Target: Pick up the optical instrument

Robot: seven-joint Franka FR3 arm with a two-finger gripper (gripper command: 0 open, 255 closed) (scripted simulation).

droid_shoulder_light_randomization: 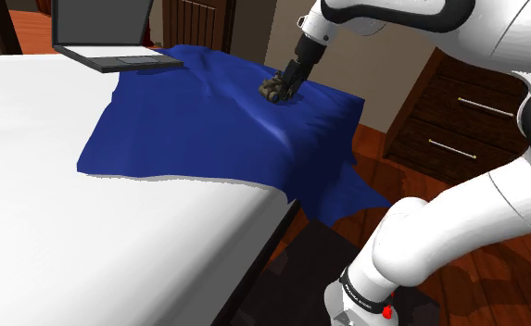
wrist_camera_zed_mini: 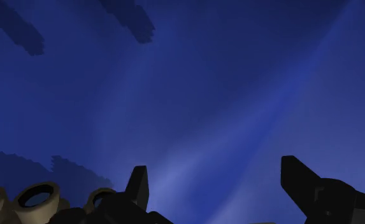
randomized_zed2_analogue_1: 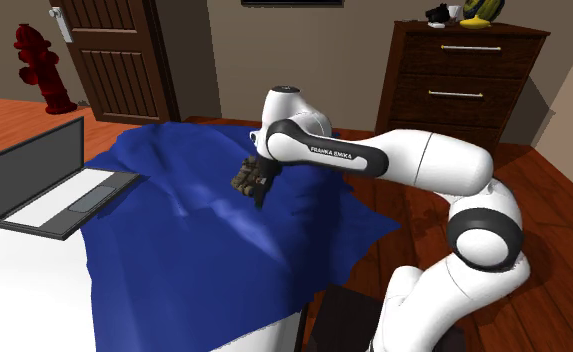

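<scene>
Cloth (droid_shoulder_light_randomization: 208,120): blue and rumpled, spread over one corner of a white bed (droid_shoulder_light_randomization: 69,241), with one edge hanging down the bed's side.
Binoculars (droid_shoulder_light_randomization: 271,90): tan with dark lenses, lying on the cloth's flat top part, away from the hanging edge.
Pincer (wrist_camera_zed_mini: 216,181): down at the cloth, right at the binoculars. It stands wide, the two black fingers (wrist_camera_zed_mini: 138,184) well apart with bare cloth between them.
Grasp: the wrist view shows the binoculars outside the gap, just beside one finger. Whether that finger touches them I cannot tell. Nothing is held.
Arm (randomized_zed2_analogue_1: 414,160): white, reaching in over the cloth's hanging edge, with the wrist bent down toward the cloth.
Laptop (droid_shoulder_light_randomization: 115,46): grey and open, at the cloth's edge on the side opposite the hanging part, well apart from the binoculars.
Dresser (randomized_zed2_analogue_1: 464,85): dark wood with metal handles, standing on the wood floor beyond the cloth's hanging edge.
Hydrant (randomized_zed2_analogue_1: 39,65): red, on the floor beyond the cloth, beside a dark panelled door (randomized_zed2_analogue_1: 124,60).
</scene>
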